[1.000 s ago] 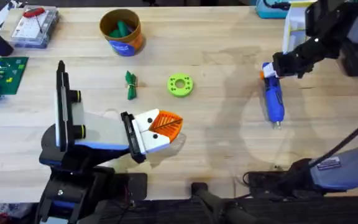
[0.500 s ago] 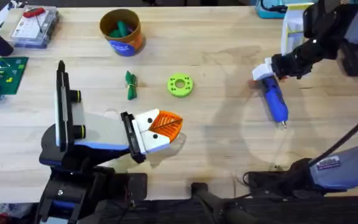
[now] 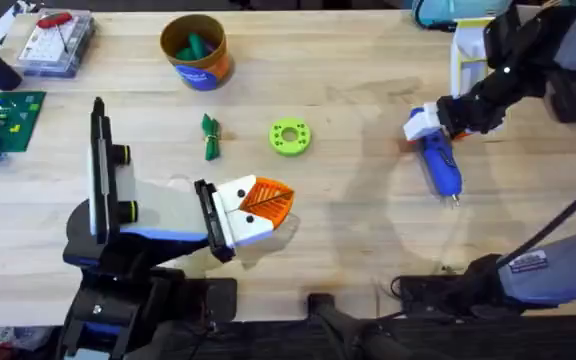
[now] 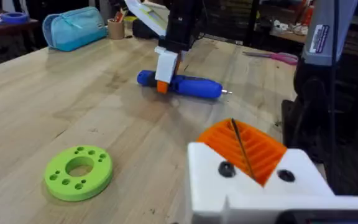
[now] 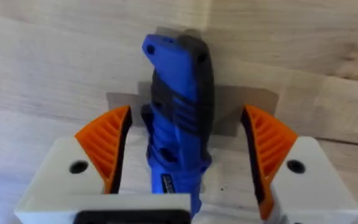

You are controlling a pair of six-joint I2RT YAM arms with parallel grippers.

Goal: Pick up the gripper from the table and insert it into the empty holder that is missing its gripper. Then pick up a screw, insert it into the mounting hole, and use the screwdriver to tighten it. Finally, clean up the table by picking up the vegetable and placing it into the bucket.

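Spread wide around the screwdriver (image 3: 440, 166), one right gripper (image 3: 426, 127) finger each side, not pinching. Lay flat on the table (image 3: 348, 230), right of middle in the overhead view. The left was shut, holding nothing.

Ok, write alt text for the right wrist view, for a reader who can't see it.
The right gripper straddles the blue screwdriver, which lies on the wooden table. Its white fingers with orange ribbed pads stand open on either side of the tool, not yet closed on it.
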